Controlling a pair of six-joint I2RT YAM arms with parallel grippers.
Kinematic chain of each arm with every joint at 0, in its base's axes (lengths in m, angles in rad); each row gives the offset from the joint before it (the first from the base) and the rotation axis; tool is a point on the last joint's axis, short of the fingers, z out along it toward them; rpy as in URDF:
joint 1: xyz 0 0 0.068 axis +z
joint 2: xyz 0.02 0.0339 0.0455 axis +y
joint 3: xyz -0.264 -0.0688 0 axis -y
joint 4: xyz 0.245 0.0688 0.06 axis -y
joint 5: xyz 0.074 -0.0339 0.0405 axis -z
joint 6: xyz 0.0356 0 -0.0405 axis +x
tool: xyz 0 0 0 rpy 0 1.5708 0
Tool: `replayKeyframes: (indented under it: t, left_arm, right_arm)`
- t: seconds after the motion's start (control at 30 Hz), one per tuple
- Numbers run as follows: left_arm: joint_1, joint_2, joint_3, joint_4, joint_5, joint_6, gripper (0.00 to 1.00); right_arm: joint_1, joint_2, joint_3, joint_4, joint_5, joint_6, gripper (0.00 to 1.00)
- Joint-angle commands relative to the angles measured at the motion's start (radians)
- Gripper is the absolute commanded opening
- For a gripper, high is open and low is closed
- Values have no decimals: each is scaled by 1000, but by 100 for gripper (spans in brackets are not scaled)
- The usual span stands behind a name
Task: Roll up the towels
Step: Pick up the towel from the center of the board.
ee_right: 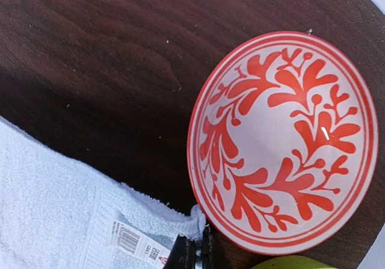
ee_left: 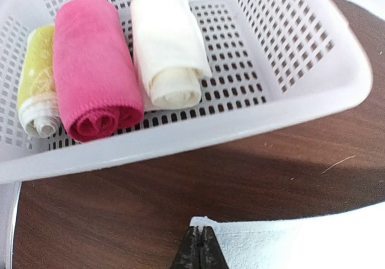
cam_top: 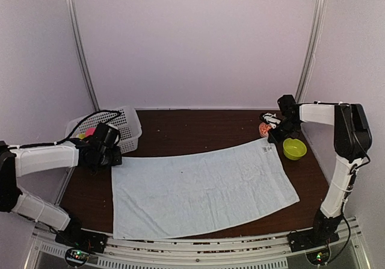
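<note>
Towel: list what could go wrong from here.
1. The right gripper pinches only a corner tip of the towel, right beside the red bowl; it might slip free or nudge the bowl.
2. The left gripper holds its corner near the basket; a lift could bump it.

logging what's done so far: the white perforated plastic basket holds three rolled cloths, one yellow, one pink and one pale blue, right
Not quite. The white perforated plastic basket holds a yellow rolled cloth, a pink rolled cloth and a cream-white rolled cloth, not a pale blue one. The left wrist view shows it.
</note>
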Motion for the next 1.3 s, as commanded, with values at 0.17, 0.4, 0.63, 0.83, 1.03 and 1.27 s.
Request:
replayKeyframes:
  t: [0.17,0.4,0.63,0.83,1.03,1.27]
  left_arm:
    - [0,-154,16,-44,15,32,0]
    - [-1,-193,-26,-89,108,11,0]
    - [0,1,9,-80,125,-65,14]
    - [-5,36,-101,101,116,-162,18]
    - [-165,-18,-87,-3,182,-103,19]
    - [-421,-84,-98,-233,274,-251,0]
  right_arm:
    - [-31,-175,-59,74,-144,-9,2]
    - [-48,-268,-199,108,-182,-45,2]
    - [-53,-267,-232,110,-201,-40,3]
    - [-53,-277,-237,90,-191,-50,3]
    - [-53,-268,-250,93,-195,-52,3]
    - [-53,-262,-239,81,-150,-49,3]
